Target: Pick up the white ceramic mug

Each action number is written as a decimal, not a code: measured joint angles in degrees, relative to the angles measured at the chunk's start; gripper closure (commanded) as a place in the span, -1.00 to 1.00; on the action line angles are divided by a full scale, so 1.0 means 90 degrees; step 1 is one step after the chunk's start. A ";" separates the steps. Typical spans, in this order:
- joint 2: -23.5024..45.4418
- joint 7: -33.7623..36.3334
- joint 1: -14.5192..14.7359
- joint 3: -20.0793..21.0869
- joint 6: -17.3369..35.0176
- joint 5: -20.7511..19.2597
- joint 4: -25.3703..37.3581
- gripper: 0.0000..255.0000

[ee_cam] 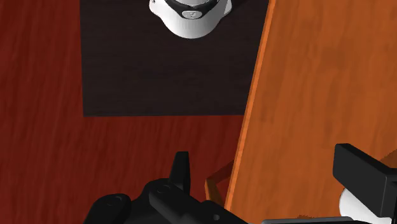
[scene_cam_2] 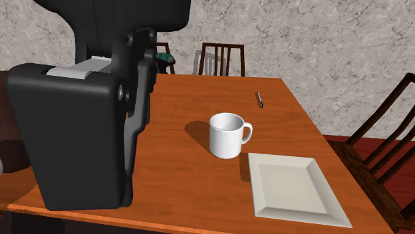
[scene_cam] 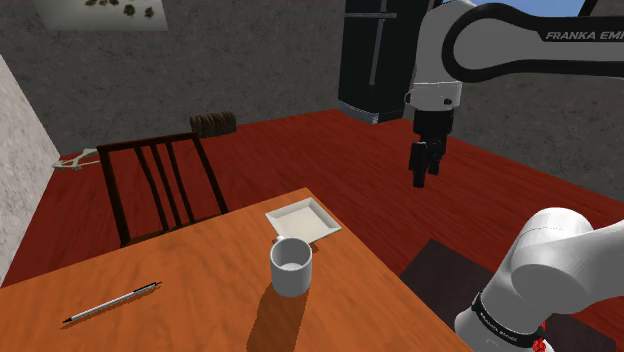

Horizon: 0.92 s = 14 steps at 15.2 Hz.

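Shoulder view: the gripper (scene_cam: 424, 178) hangs upper right against the red floor (scene_cam: 500, 180), fingers (scene_cam: 417, 172) parted and empty, well apart from the white mug (scene_cam: 291, 267) standing low centre on the table (scene_cam: 190, 310) near the plate (scene_cam: 303, 222), so I'd say the whole approach and grasp is left. Second exterior view: mug mid-frame, handle pointing right, bare tabletop on its left. Wrist view: the table edge runs up between the fingers.

Counter (scene_cam: 200, 260): wood grain, smooth, satin sheen. Mug (scene_cam: 291, 267): white, smooth, matt, possibly ceramic. Plate (scene_cam: 303, 220) beside mug: off-white, matt. Wall (scene_cam_2: 319, 40) behind mug: rough grey, plaster-like.
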 measured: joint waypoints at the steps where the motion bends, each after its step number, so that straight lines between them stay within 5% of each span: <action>1: 0.0000 0.0000 0.0000 0.0000 0.0000 0.0000 0.0000 -1.00; 14: 0.1526 0.1656 0.0307 0.1542 0.2093 0.0865 -0.0076 -1.00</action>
